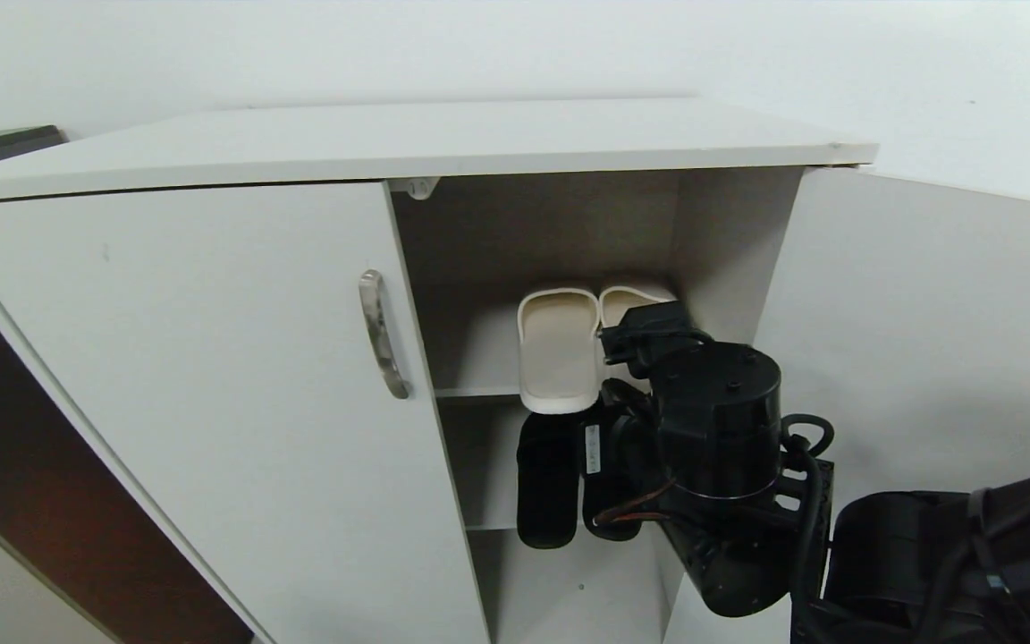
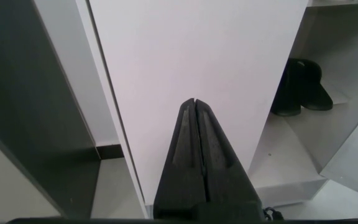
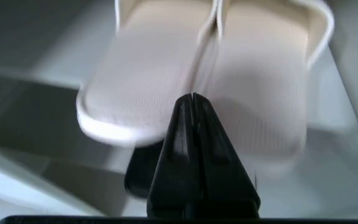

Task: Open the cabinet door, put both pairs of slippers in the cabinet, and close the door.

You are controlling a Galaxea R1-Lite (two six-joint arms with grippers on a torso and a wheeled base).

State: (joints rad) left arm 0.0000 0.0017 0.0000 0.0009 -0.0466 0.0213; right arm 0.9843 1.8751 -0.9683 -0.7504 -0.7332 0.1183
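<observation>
white slippers: in the cabinet on the upper shelf, side by side, heels jutting past its front edge.
black slippers: on the shelf below, also hanging over the edge.
right gripper: fingers pressed together and holding nothing. The tip is just in front of the white slippers, at the seam between the two; I cannot tell whether it touches them.
left gripper: fingers closed and empty, facing the shut door and apart from it.
open door: swung wide to the right, beyond the right arm. Both pairs are inside, so I judge that closing it is what is left.
risk, snag: a careless pull-back of the right gripper could catch a white heel and drag that slipper off the shelf.
risk, door: the overhanging heels of either pair could meet the closing door, so it stops short or knocks a slipper down.
risk, arm: the right arm stands in the opening, so a door swung before the arm clears would hit it.
head view adds: both shelves at once, the overhang, the handle and the open door's position.
right wrist view adds: the closed fingertips and how near they are to the white soles.
left wrist view adds: the left gripper, and the black slippers seen from low down past the shut door's edge.
</observation>
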